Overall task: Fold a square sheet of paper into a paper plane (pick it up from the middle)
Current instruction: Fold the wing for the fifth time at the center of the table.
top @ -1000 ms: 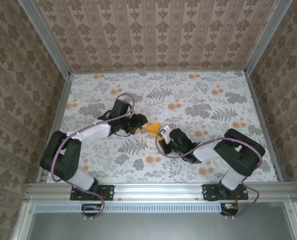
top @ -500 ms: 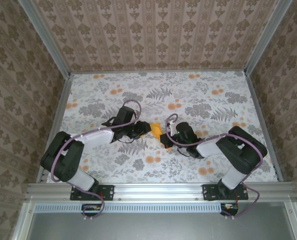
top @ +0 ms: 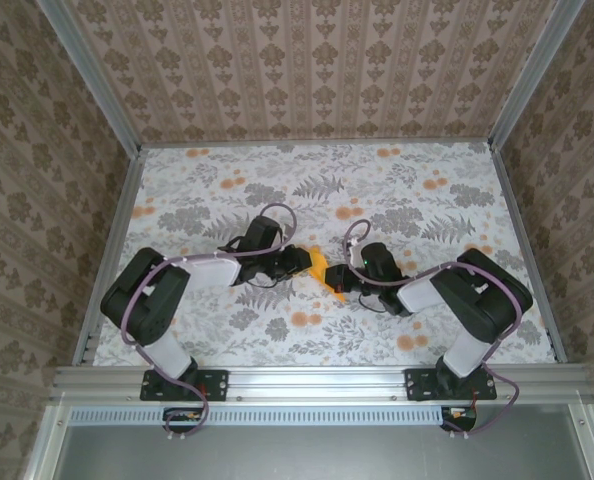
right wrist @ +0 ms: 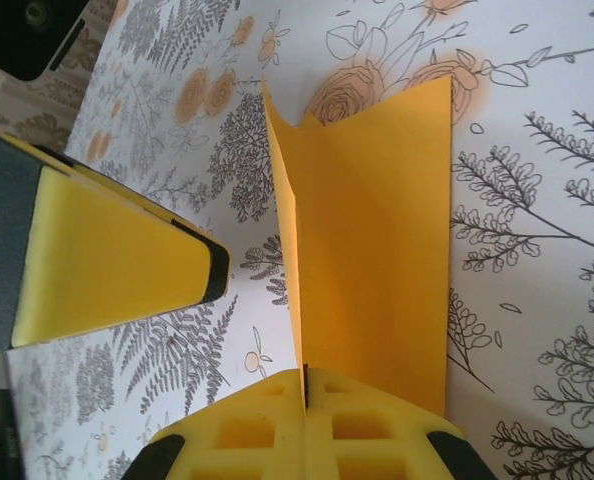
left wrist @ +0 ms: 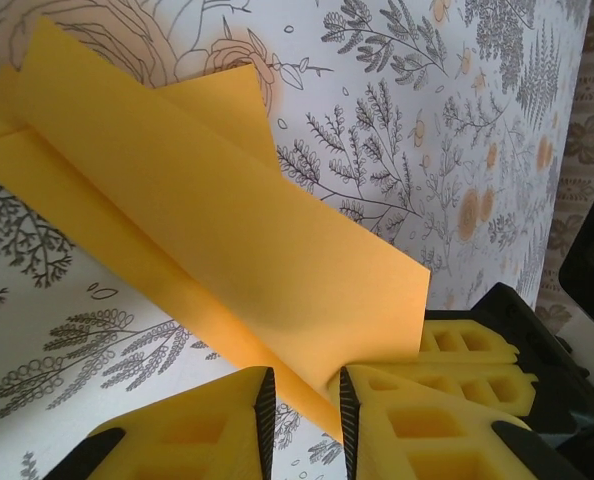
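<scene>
Two end effectors meet on a half-folded sheet at mid-worktop.

The right end effector (right wrist: pixel 305 385) is clamped tight on the raised crease of the square sheet of paper (right wrist: pixel 377 250), which sits folded lengthwise between the two arms on the floral worktop (top: pixel 427 190). The left end effector (left wrist: pixel 305 400) stands narrow, a slit showing between its pads, with the sheet's other end inside that slit. The step looks like a two-handed crease. Next, the left probably needs a firm pinch before either arm pulls.
</scene>
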Robot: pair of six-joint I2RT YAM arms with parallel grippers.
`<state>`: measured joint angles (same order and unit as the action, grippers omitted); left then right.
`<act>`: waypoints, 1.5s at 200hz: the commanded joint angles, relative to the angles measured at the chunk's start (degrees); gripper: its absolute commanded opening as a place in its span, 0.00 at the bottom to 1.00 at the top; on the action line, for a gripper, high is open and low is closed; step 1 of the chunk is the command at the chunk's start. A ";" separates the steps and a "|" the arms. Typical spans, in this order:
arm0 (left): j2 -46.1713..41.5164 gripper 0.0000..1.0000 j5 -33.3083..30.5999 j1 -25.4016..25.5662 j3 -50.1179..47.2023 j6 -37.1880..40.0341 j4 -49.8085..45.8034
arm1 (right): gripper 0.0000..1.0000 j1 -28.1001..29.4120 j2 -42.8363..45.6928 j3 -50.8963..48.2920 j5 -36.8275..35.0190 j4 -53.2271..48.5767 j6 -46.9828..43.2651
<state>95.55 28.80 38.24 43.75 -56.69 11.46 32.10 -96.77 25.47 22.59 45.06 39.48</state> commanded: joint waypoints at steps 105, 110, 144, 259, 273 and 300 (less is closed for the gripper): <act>5.05 0.23 3.28 0.86 2.20 0.88 5.83 | 0.00 -2.79 -5.62 -0.60 7.65 3.81 11.57; 5.21 0.23 3.43 0.80 2.29 0.88 6.05 | 0.00 -2.91 -5.84 -0.68 7.74 3.81 11.68; 6.47 0.22 4.01 0.88 2.55 0.91 6.82 | 0.00 -3.35 -6.50 -0.77 8.00 3.92 12.63; 10.17 0.14 2.52 1.25 4.51 1.31 3.06 | 0.01 -3.53 -6.54 0.18 8.75 -0.94 11.87; 10.27 0.14 2.15 1.30 4.71 1.57 2.49 | 0.02 -3.53 -5.78 0.57 8.53 -2.81 11.19; 10.74 0.13 1.80 1.31 4.96 1.67 1.78 | 0.09 -3.53 -2.97 2.08 8.23 -8.34 8.17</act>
<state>105.08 31.53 39.03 47.24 -56.64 15.44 28.84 -101.82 26.46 30.70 45.43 50.87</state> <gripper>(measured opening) 0.138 0.065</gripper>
